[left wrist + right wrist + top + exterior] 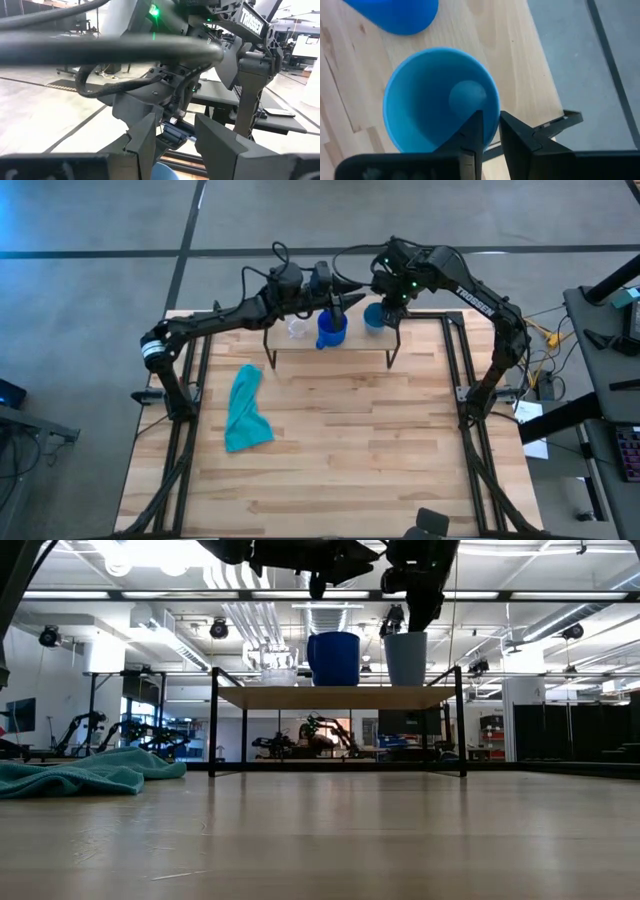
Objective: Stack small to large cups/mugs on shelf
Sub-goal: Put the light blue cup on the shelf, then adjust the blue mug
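Observation:
On the far side of the table stands the shelf (330,345), with three cups upright in a row on its board (340,697). These are a clear glass cup (277,670) at the left, a dark blue mug (333,658) in the middle and a lighter blue cup (435,100) at the right end. My right gripper (491,117) points steeply down over the lighter blue cup, slightly open across its rim. My left gripper (175,125) hovers level just above the dark blue mug, open and holding nothing. My right gripper comes from above at the lighter blue cup's rim (496,107), with one finger (472,132) inside the cup and the other (517,135) outside. A gap shows between the fingers, and I cannot tell whether either touches the rim. The cup stands upright on the shelf board.
A crumpled teal cloth (247,410) lies on the table's left part. Bare wooden tabletop (380,440) stretches in front of the shelf. The two arms meet closely above the shelf, and the right arm fills the left wrist view.

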Action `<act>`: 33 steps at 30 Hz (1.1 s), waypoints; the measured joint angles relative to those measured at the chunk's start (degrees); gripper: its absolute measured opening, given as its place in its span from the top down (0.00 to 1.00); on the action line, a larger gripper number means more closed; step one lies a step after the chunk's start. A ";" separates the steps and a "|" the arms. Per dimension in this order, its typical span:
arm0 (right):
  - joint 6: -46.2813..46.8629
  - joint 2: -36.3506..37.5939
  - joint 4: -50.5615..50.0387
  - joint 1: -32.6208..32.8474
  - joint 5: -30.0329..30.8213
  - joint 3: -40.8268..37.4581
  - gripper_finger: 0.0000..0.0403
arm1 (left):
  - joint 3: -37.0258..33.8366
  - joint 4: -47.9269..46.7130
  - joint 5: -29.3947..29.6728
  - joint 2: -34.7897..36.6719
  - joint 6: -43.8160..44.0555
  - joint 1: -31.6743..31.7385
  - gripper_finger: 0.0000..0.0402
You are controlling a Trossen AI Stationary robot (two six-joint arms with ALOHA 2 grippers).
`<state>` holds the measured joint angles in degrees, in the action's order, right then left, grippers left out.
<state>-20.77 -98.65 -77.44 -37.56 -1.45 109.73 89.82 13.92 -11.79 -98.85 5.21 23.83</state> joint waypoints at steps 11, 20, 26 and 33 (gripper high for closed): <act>2.02 0.00 1.35 0.02 2.58 0.20 0.87 | -0.09 -0.95 -0.02 0.00 -0.11 1.26 0.69; 3.88 0.00 1.41 0.02 3.61 4.49 0.87 | -0.13 -3.21 -0.05 0.75 0.02 1.71 0.69; 11.69 0.00 1.10 0.09 3.36 7.87 0.87 | -0.20 -9.74 -0.32 2.44 0.33 1.55 0.69; 17.33 0.00 0.53 1.43 -2.03 10.06 0.87 | -0.29 -18.08 -0.41 6.09 -0.07 1.47 0.69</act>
<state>-3.44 -98.65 -76.91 -36.13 -3.49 119.79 89.53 -4.16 -12.20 -92.76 5.14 25.30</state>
